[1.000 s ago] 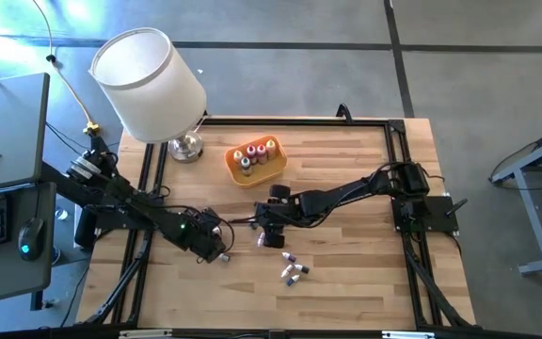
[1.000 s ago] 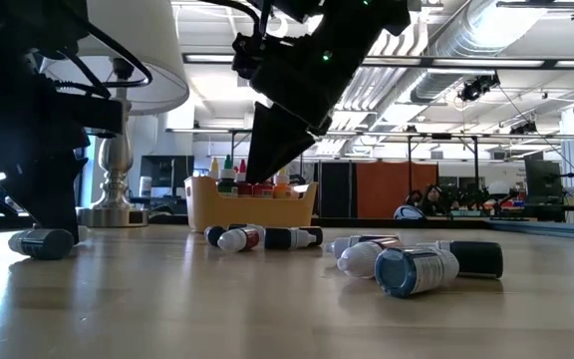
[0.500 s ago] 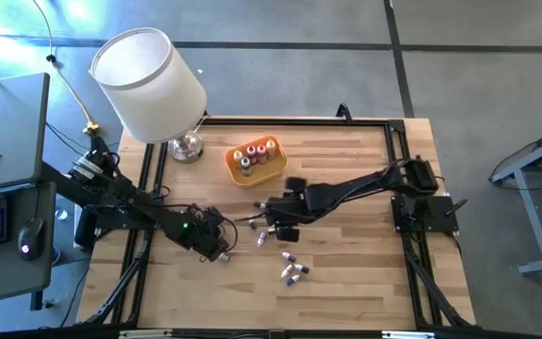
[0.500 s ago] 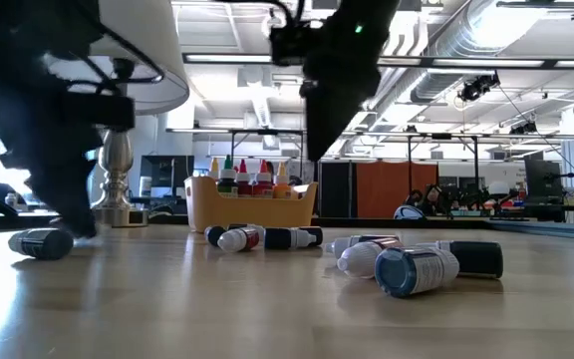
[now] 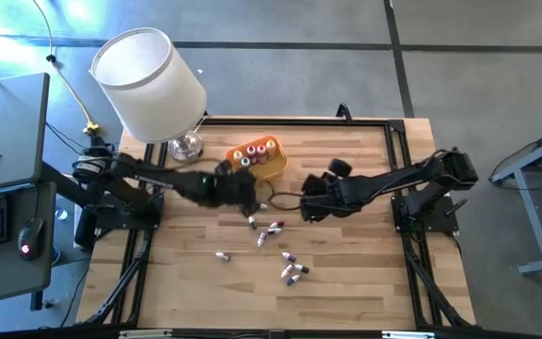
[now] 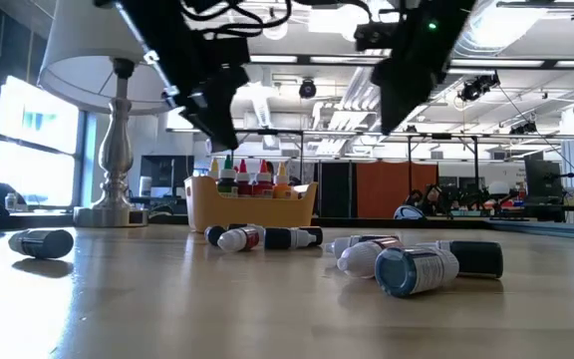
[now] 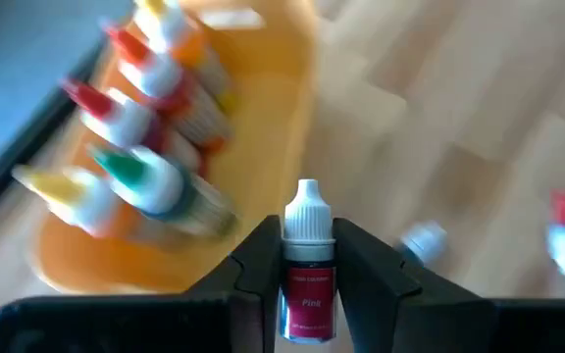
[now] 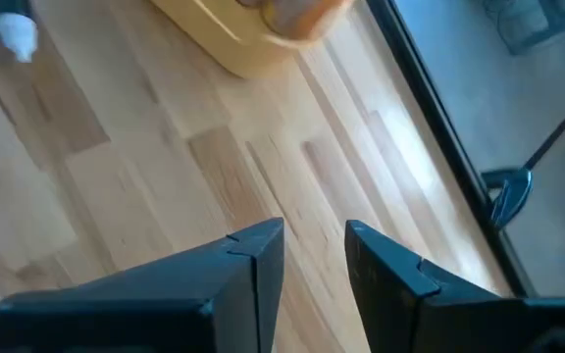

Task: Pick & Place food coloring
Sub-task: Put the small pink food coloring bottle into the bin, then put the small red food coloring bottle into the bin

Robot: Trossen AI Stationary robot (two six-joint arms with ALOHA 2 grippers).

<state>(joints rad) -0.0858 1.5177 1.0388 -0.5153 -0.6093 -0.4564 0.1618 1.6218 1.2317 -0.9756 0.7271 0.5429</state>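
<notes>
Table (image 5: 365, 273) of pale wood planks, black frame round it. Orange tray (image 5: 257, 163) sits at 11 o'clock from table centre, holding several upright dropper bottles (image 5: 253, 152) with red, green, orange and yellow caps. A lamp (image 5: 149, 85) with a white shade stands at the tray's 9 o'clock, on the table's far left corner.

Left hand (image 7: 308, 257) is above the table just beside the tray, at the tray's 7 o'clock in the high view. It is clenched on a small bottle (image 7: 308, 270) with a white dropper cap and a dark red label reading "Pink"; the bottle stands between the two fingers, cap pointing forward toward the tray. In the low view this hand hangs clear of the table top, in front of the tray.

Right hand (image 8: 314, 250) is near table centre, at the tray's 4 o'clock, raised off the table. Its fingers stand slightly apart with only bare wood showing between them; nothing is held.

Loose bottles lie on their sides on the table: a few (image 5: 269, 229) just below the left hand, one alone (image 5: 222, 255) at 8 o'clock from centre, and a cluster (image 5: 294, 271) at 6 o'clock. In the low view the nearest one shows a blue bottom end-on.
</notes>
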